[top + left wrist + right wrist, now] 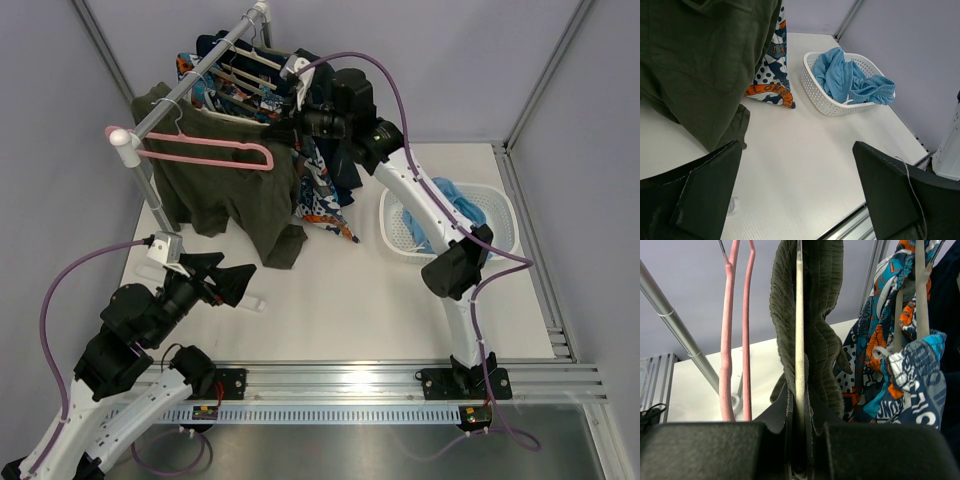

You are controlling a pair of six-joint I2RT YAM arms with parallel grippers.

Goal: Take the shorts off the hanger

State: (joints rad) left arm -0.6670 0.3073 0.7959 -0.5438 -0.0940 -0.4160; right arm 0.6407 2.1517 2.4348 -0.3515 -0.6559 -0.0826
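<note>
The olive green shorts [232,195] hang on a cream hanger [799,330] from the rail [190,85]. They fill the upper left of the left wrist view [700,60] and drape both sides of the hanger in the right wrist view [826,315]. My right gripper [284,124] is up at the rail, shut on the right end of the hanger, with the shorts' waistband against its fingertips [800,407]. My left gripper [232,280] is open and empty high over the table, in front of the shorts' hem; its fingers [710,185] frame bare table.
An empty pink hanger [210,152] hangs near the rail's front end, in front of the olive shorts [737,340]. Patterned blue-orange shorts [320,195] and dark garments hang behind. A white basket [400,238] with a blue garment [460,200] stands at the right. A small white object [252,303] lies by the left gripper.
</note>
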